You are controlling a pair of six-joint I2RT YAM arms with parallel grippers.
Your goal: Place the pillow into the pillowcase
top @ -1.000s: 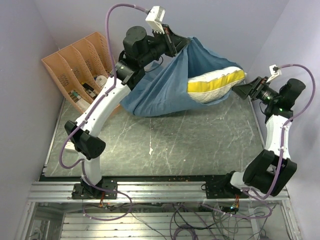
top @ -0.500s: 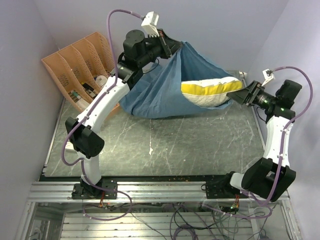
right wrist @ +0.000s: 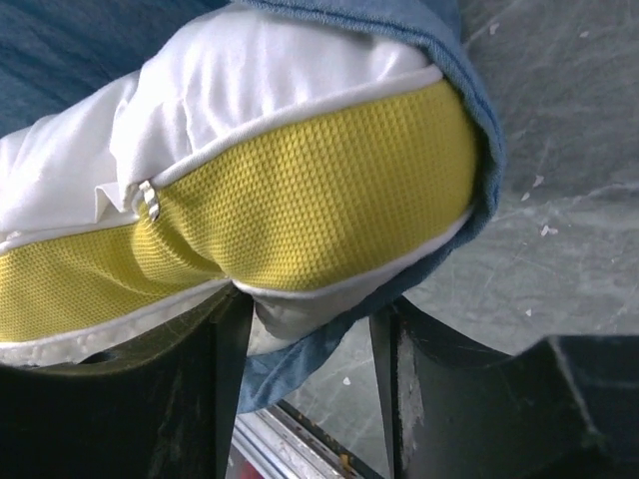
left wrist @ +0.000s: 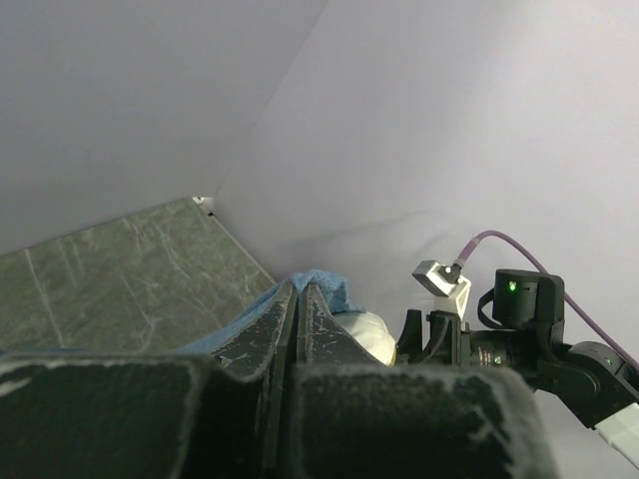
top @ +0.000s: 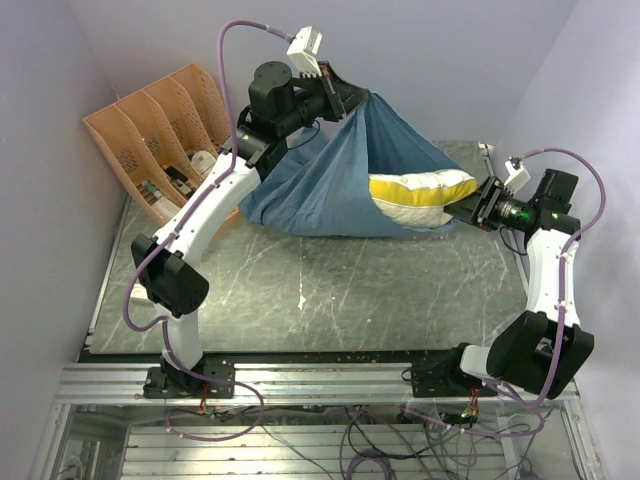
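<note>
Since a second ago the right tool (top: 478, 205) has moved toward 7 o'clock, and still sits against the pillow's right-hand end. The pillow has shifted toward 7 o'clock, deeper into the pillowcase (top: 330, 185). The left tool (top: 350, 98) still holds the case aloft at about 12 o'clock over the desk (top: 350, 290).

In the top view the pillow lies directly at 9 o'clock from the right tool, touching it. Its left part is inside the blue cloth, and its yellow side band and white face are bare at the mouth. The wrist view shows this tool's two fingers standing wide apart. The pillow's lower white edge and a fold of the case's hem bulge into the gap between them. Whether they squeeze it cannot be told.

The left tool's fingers are pressed together on a thin edge of blue cloth. From there the pillowcase hangs down like a sling toward 5 and 7 o'clock, its lower folds touching the desk. From this tool the pillow lies at about 4 o'clock, well apart.

By count there are one pillow, one pillowcase and two tools. There is also one orange file rack (top: 160, 130), at 10 o'clock on the desk beside the left arm.
</note>
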